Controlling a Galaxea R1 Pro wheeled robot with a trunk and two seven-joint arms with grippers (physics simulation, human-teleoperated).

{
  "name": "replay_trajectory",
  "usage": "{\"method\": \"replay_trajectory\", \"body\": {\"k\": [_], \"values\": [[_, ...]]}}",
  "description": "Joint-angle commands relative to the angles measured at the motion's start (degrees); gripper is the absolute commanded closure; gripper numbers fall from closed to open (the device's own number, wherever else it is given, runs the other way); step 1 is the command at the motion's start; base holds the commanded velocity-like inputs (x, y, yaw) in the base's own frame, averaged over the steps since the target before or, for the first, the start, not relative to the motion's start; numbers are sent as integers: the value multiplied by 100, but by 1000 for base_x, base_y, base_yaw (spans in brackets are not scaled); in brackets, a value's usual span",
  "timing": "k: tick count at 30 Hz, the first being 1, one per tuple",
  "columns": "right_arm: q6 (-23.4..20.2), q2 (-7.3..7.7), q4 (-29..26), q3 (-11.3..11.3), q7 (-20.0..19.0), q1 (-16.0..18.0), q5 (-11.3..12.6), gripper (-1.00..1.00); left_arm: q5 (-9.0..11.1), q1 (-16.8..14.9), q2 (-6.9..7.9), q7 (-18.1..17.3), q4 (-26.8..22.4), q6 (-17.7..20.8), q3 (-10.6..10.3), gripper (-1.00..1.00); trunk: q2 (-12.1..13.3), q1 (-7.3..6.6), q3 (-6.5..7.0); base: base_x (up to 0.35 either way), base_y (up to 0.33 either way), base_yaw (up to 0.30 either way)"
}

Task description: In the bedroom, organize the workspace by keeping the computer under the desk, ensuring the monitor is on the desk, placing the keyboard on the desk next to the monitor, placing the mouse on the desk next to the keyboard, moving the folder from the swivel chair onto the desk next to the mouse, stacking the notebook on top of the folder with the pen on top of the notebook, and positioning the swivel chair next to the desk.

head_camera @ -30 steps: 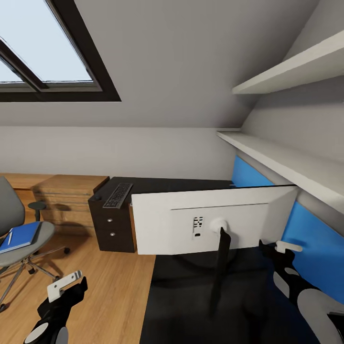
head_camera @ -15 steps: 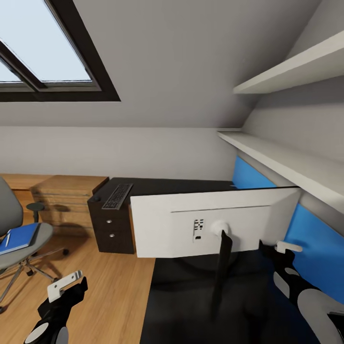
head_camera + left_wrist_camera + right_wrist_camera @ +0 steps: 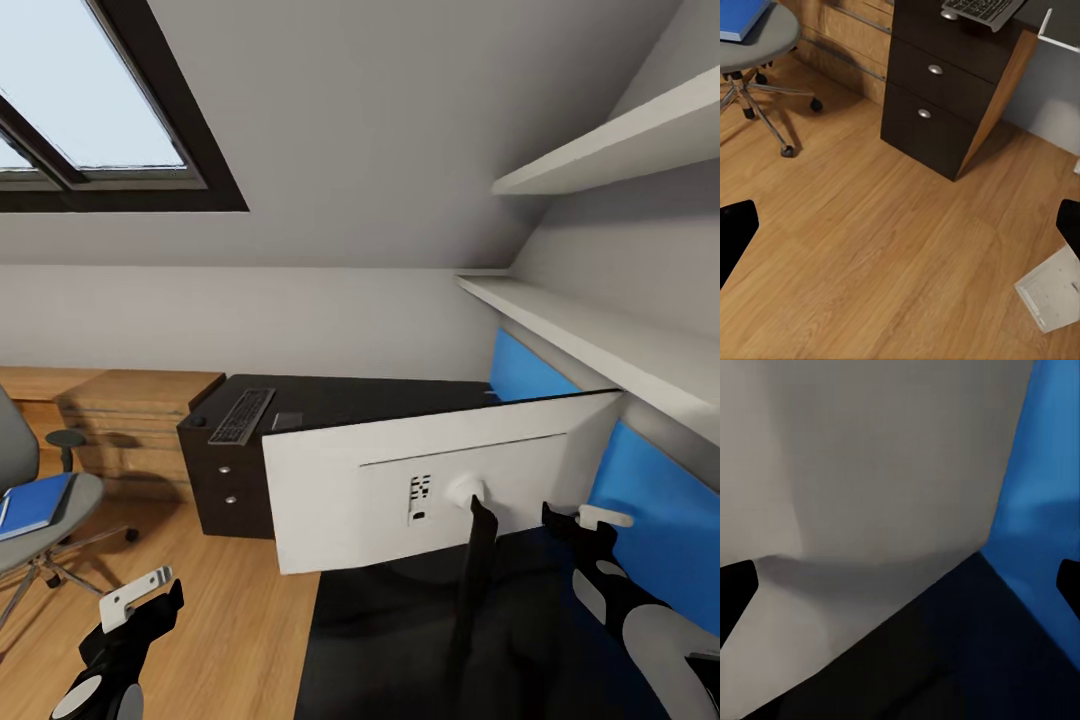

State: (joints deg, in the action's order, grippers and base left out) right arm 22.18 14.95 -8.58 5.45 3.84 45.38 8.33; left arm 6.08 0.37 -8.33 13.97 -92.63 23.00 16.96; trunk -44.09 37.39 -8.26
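Observation:
The monitor point(image 3: 420, 490) stands tilted on the black desk point(image 3: 380, 650), its pale grey back toward me. My right gripper point(image 3: 582, 520) is open at the monitor's right edge, between it and the blue back panel point(image 3: 1035, 487). Farther back, the keyboard point(image 3: 241, 415) lies on the drawer unit point(image 3: 937, 112), with a small dark mouse point(image 3: 198, 420) beside it. At the left, the blue folder point(image 3: 35, 503) rests on the swivel chair point(image 3: 75, 495). Low over the wood floor, my left gripper point(image 3: 145, 600) is open and holds nothing.
A light wooden dresser point(image 3: 130, 420) stands along the wall beyond the drawer unit. Two white shelves point(image 3: 600, 340) jut out above the desk's right side. A pale grey box point(image 3: 1050, 292) sits on the floor near the desk. Bare floor point(image 3: 870, 247) stretches between chair and desk.
The monitor has swung and tilted, its left end dropping lower and nearer. The view has shifted slightly, so the chair sits further left. Both grippers stay put.

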Motion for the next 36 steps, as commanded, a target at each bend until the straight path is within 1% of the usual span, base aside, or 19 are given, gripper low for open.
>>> {"method": "replay_trajectory", "body": {"k": [1,5,9,31,33,36], "values": [[23,0,3,8,-15,5,39,-100,60,-2,-2,33,-10,21,0,-100,-6,2,-8,56,0,0],[23,0,3,8,-15,5,43,-100,60,-2,-2,30,-10,21,0,-100,-6,2,-8,-20,0,0],[23,1,-1,8,-15,5,41,-100,60,-2,-2,28,-10,21,0,-100,-6,2,-8,-228,0,0],[23,-13,12,0,-11,5,36,-100,60,-2,-2,33,-1,35,0,-100,-6,2,-8,-328,0,0],[23,-22,21,-3,-11,5,32,-100,60,-2,-2,33,-1,37,0,-100,-6,2,-8,-334,0,0],[23,-85,29,-3,-13,5,30,-100,60,-2,-2,29,-1,36,0,-100,-6,2,-8,-335,0,0]]}}
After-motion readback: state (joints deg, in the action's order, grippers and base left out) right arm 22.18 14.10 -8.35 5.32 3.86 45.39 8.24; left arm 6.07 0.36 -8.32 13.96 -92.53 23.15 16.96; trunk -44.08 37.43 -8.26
